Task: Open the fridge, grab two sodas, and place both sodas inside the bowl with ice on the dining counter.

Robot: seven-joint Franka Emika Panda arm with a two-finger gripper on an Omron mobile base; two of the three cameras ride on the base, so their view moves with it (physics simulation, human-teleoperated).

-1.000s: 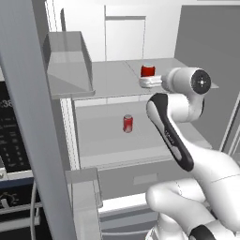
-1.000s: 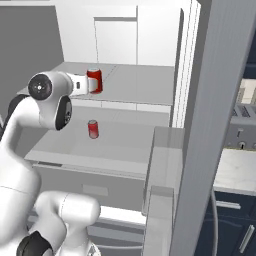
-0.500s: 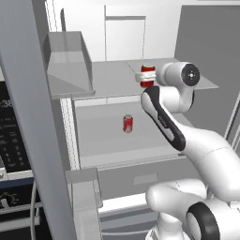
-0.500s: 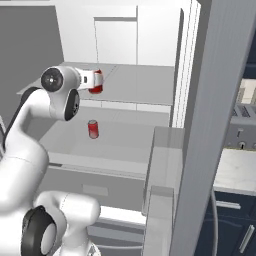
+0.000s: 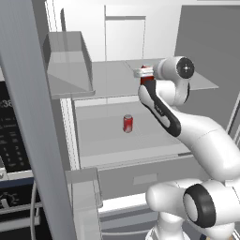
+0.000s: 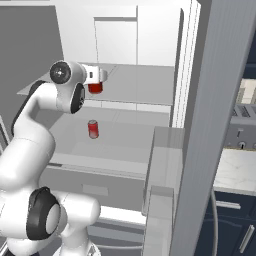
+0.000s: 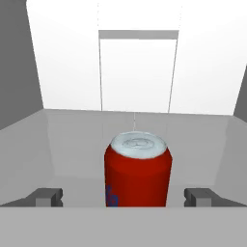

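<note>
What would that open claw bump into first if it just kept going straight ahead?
Most likely the upper soda can, standing upright between the open gripper's fingertips; behind it comes the fridge's white back wall.

Fridge [image 5: 140, 28] open, white inside. One red soda [image 7: 138, 170] upright between the end effector [image 7: 128, 197] fingertips, untouched; second soda [image 5: 128, 123] upright on shelf below.
</note>
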